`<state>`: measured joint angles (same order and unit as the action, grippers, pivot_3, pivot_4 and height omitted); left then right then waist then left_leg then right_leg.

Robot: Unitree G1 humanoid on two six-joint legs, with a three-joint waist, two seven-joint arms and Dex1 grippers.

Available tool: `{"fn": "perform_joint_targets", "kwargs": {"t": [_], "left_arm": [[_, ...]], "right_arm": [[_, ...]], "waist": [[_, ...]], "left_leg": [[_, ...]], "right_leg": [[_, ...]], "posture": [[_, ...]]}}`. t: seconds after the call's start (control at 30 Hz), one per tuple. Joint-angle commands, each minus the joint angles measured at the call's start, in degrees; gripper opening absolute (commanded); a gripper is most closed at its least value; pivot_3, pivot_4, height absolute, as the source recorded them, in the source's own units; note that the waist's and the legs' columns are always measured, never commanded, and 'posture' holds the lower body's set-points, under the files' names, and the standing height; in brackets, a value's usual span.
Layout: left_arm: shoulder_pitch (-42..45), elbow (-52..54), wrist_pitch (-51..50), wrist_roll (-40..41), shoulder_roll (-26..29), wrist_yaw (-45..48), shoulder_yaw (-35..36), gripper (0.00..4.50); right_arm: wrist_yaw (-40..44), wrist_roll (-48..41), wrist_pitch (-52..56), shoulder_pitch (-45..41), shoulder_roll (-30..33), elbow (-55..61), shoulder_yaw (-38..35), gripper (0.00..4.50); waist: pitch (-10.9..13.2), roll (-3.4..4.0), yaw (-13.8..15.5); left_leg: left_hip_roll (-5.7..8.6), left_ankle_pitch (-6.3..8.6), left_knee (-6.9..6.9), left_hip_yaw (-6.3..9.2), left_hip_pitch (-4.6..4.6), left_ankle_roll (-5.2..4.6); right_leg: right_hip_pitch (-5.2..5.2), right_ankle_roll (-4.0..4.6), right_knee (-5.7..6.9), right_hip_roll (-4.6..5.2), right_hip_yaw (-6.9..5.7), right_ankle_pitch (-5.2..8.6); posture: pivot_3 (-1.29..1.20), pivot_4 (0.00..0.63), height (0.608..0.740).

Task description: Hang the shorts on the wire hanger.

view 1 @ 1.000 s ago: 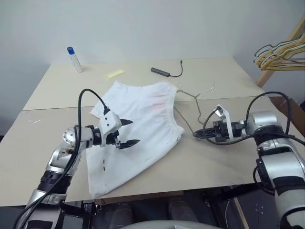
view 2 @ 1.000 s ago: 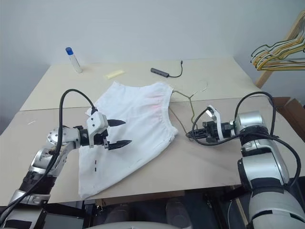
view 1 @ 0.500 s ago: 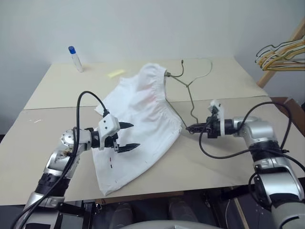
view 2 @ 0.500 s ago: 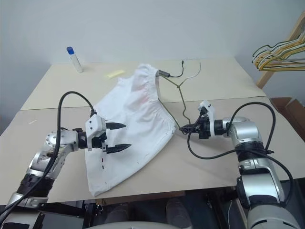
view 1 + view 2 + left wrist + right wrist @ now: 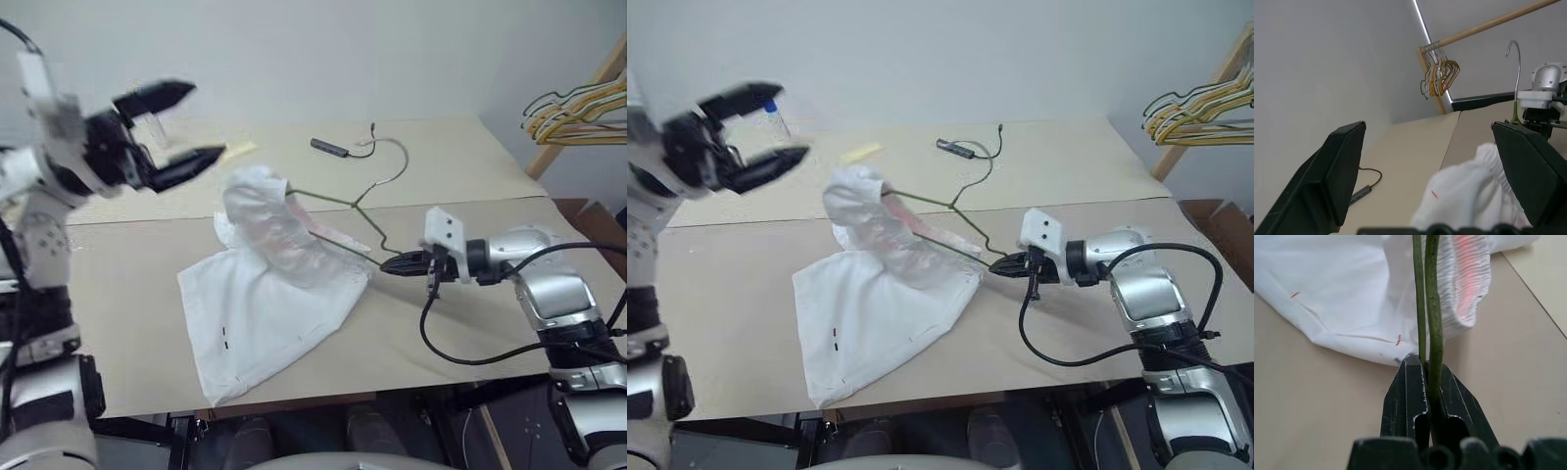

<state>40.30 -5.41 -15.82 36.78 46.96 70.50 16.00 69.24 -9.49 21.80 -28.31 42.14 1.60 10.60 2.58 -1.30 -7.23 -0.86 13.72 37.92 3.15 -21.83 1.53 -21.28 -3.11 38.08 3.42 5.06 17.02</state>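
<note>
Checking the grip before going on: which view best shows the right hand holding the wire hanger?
The right wrist view: the right hand is shut on the wire hanger, filling the frame. Both eye views show the grip small, from the side; the left wrist view shows it far off.

Left arm: I have raised my left gripper (image 5: 168, 125) from just over the large white cloth shorts (image 5: 269, 294) at the table's 8 o'clock side, up and out toward 10 o'clock, clear of the cloth, jaws wide apart.
Right arm: my right gripper (image 5: 390, 262) has rolled over and slid slightly toward 9 o'clock, pinched tight on the thin olive-grey wire hanger (image 5: 343, 203).
Hanger: it lay nearly flat; now it tilts up, one arm reaching to 10 o'clock.
Shorts: the waistband has risen off the table, bunched over that arm's tip; the hem has hardly moved.
</note>
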Motion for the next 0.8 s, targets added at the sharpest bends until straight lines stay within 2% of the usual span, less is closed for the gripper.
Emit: {"fn": "perform_joint_targets", "kwargs": {"t": [0.03, 0.13, 0.27, 0.57, 0.8], "left_arm": [[1.64, -3.71, 4.68, -3.83, 3.51, 7.05, -2.49, 4.47], [0.12, -6.20, 9.49, -7.98, 6.96, 16.64, -7.37, 4.47], [0.06, -8.82, 16.18, -13.41, 9.28, 21.59, -12.97, 4.47], [1.69, -10.93, 19.09, -17.15, 8.27, 22.00, -20.09, 4.47], [2.10, -12.13, 17.21, -18.63, 5.45, 20.92, -21.54, 4.47]], "right_arm": [[-1.87, 2.21, 0.17, -2.19, 0.04, 3.35, 1.38, 0.00], [-2.12, 2.56, 1.55, -3.23, -0.50, 3.75, 2.86, 0.00], [-3.11, 5.80, 3.04, -5.08, -0.66, 2.68, 6.15, 0.00], [-3.02, 7.98, 9.86, -9.22, -2.04, 1.78, 10.24, 0.00], [-3.60, 8.87, 11.28, -10.15, -2.92, 2.52, 11.47, 0.00]], "waist": [[0.00, 0.01, 0.02], [0.01, 0.02, 0.15], [0.01, 0.01, 0.51], [0.01, 0.01, 0.86], [0.01, 0.01, 1.13]], "left_leg": [[0.00, 0.00, 0.00, 0.01, 0.04, 0.00], [0.01, 0.00, 0.00, 0.00, 0.06, 0.00], [0.00, 0.00, 0.00, 0.00, -0.04, 0.00], [0.00, 0.00, 0.00, -0.01, -0.09, 0.00], [0.00, -0.01, 0.00, 0.00, -0.13, -0.01]], "right_leg": [[0.02, 0.00, 0.01, -0.01, -0.01, 0.00], [0.07, 0.01, -0.01, -0.01, -0.01, 0.00], [0.02, 0.01, -0.04, -0.01, -0.03, 0.01], [-0.03, 0.01, -0.02, -0.01, -0.02, 0.01], [-0.08, 0.01, 0.00, -0.01, -0.03, 0.01]], "posture": [[-0.06, 0.000, 0.740], [-0.06, 0.000, 0.740], [-0.05, 0.000, 0.740], [-0.05, 0.000, 0.740], [-0.06, 0.000, 0.740]]}}
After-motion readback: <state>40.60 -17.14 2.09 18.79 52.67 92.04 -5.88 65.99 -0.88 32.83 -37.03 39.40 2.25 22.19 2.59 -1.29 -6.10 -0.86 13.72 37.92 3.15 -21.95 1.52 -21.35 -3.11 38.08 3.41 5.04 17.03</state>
